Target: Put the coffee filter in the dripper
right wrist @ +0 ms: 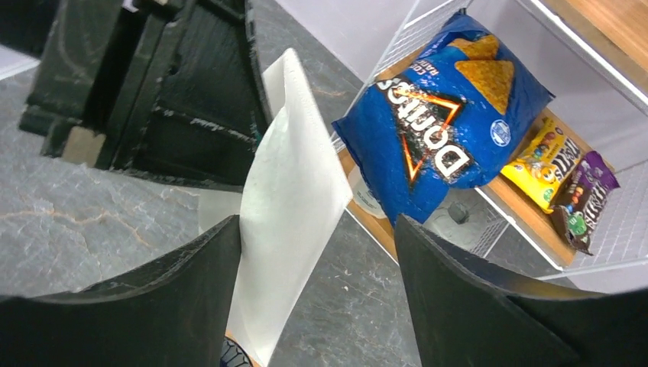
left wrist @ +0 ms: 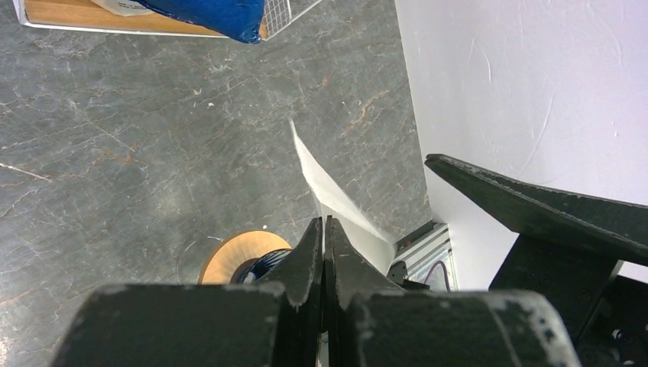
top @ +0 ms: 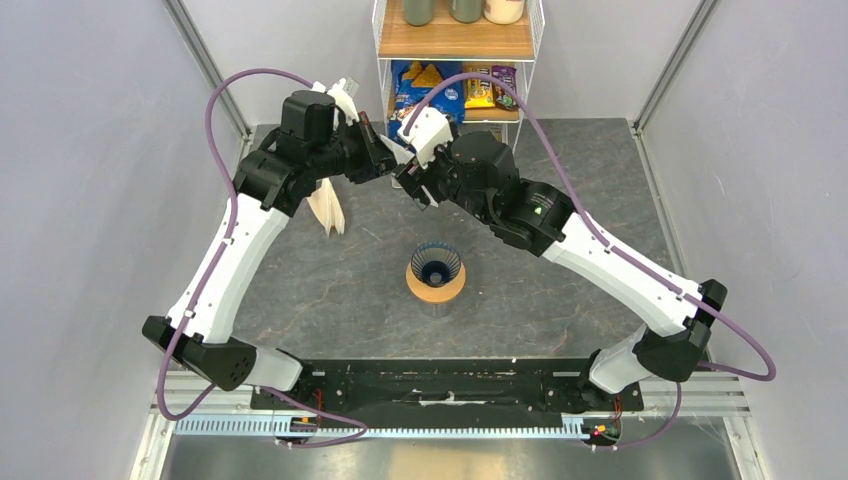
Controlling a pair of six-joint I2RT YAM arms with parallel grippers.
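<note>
Left gripper (left wrist: 324, 256): jaws clamped on one edge of the white, thin paper coffee filter (right wrist: 294, 206), held flat and clear of the surface (top: 330, 290). Right gripper (right wrist: 317, 229): jaws wide, straddling the filter, which lies just beside one finger. The dark blue, ribbed, cone-shaped dripper (top: 436, 266) stands on a tan ring (top: 436, 293), well apart from the filter.

left end effector (top: 374, 146) meets right end effector (top: 408, 172); coffee filter (top: 389, 152) seemingly between
</note>
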